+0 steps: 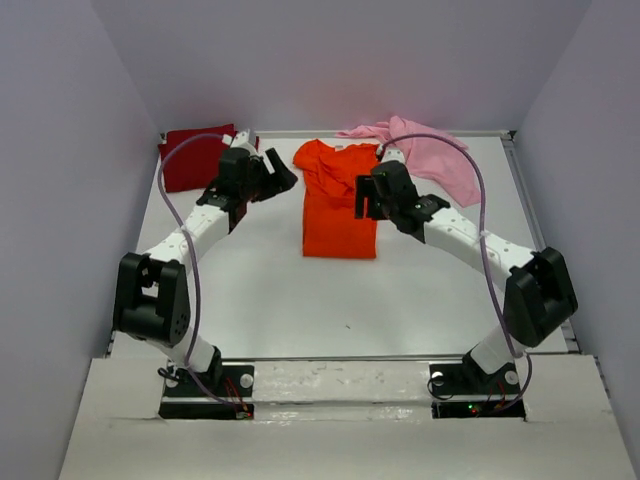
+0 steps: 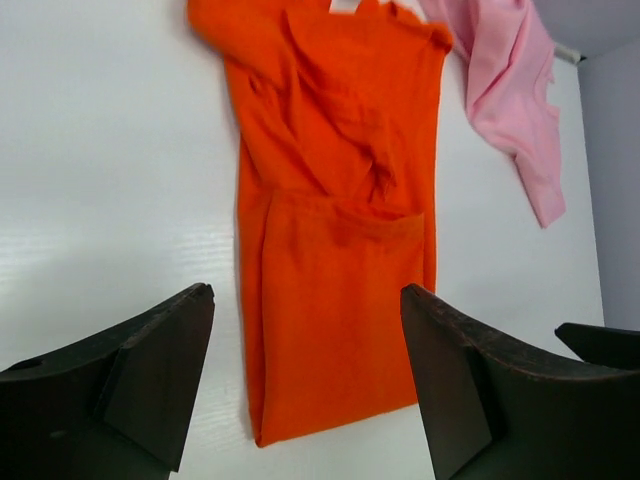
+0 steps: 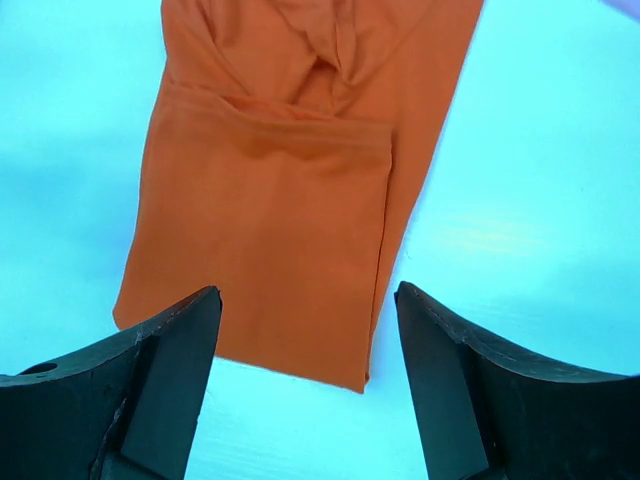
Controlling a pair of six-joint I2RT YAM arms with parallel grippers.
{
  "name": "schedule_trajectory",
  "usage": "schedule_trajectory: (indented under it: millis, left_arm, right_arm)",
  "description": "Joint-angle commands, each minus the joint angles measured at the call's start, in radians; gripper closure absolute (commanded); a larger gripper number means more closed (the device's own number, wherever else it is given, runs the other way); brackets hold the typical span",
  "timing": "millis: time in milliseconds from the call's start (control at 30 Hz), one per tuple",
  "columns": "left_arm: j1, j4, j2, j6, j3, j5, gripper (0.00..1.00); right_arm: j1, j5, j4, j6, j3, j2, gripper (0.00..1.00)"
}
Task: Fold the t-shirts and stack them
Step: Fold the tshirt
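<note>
Overhead view. Three t-shirts lie on the white table (image 1: 300, 300), all in its far half. The orange t-shirt (image 1: 338, 200) sits at the middle, folded lengthwise into a narrow strip with the collar far and the hem folded up to the middle. I see both sleeves turned in over the chest. The dark red t-shirt (image 1: 193, 158) lies flat in the far left corner, against the back wall. The pink t-shirt (image 1: 435, 155) is bunched in a loose heap at the far right, just beside the orange collar. I cannot tell whether the two touch.

The left gripper (image 1: 283, 180) hangs just left of the orange shoulder, its jaws spread wide and holding nothing. The right gripper (image 1: 364, 203) hangs over the right edge of the orange strip, jaws likewise spread and empty.

Left wrist view. I look between the parted fingers (image 2: 160, 350) along the orange t-shirt (image 2: 335, 250), with a fold of the pink t-shirt (image 2: 515, 90) at the upper right. A small white label (image 2: 343, 5) shows at the orange collar. It is cut by the frame edge, and I can read no writing on it.

Right wrist view. The parted fingers (image 3: 460, 370) frame the near, folded end of the orange t-shirt (image 3: 280, 200). One layer lies doubled over another, leaving a narrow band uncovered along the right edge.
</note>
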Motion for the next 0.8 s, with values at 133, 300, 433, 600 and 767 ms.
schedule_trajectory:
  millis: [133,300,433,600,767]
  left_arm:
    - [-0.059,0.32,0.049,-0.159,-0.321,0.102,0.17]
    - [-0.099,0.408,0.09,-0.183,-0.401,0.118,0.17]
    - [-0.119,0.474,0.113,-0.188,-0.449,0.112,0.17]
    - [-0.127,0.515,0.153,-0.195,-0.469,0.147,0.17]
    - [-0.161,0.512,0.181,-0.209,-0.46,0.161,0.18]
  right_arm:
    - [-0.01,-0.09,0.182,0.16,-0.335,-0.063,0.24]
    - [-0.01,-0.122,0.281,0.229,-0.438,-0.067,0.23]
    - [-0.019,-0.148,0.346,0.259,-0.469,-0.036,0.23]
    - [-0.019,-0.155,0.366,0.266,-0.467,0.005,0.23]
    - [-0.019,-0.176,0.389,0.285,-0.481,0.031,0.23]
